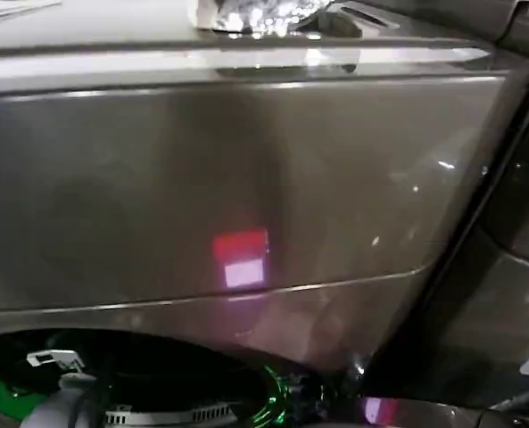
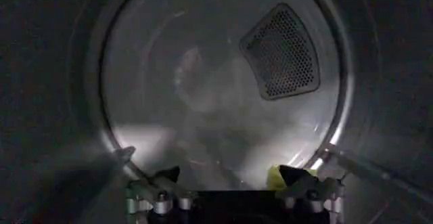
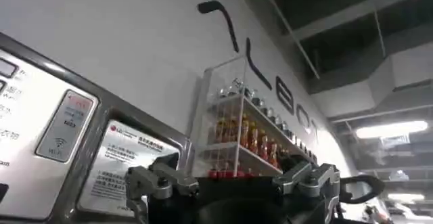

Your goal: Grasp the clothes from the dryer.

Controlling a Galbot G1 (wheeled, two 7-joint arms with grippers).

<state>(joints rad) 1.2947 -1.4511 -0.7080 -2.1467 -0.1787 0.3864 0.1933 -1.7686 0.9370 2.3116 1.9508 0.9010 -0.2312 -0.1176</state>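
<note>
A: Head view. What is recorded?

B: The dryer is seen close up, its dark bronze-grey front panel taking up most of the frame. A red light is noted on the panel. Below it, the upper edge of the round opening is seen, with part of the left arm entered there. A second machine is noted just beside the dryer, on the right.

A: Left wrist view?

B: The left pincer is found inside the drum, its two fingertips set wide apart. The clothes, a small yellow-green wad, are observed low in the drum, touching or just beside one fingertip; no closed grip is recorded. A perforated vent is noted on the drum's rear wall, well beyond the pincer. A drum vane is seen just outside the same fingertip.

A: Right wrist view?

B: The right pincer is held well apart from the dryer opening, raised, with fingers spread wide and nothing held between them. Beyond it, a control panel with an LG-marked instruction label is recorded. A clear case of bottles is seen further off, against a white wall. Ceiling lights are noted above.
</note>
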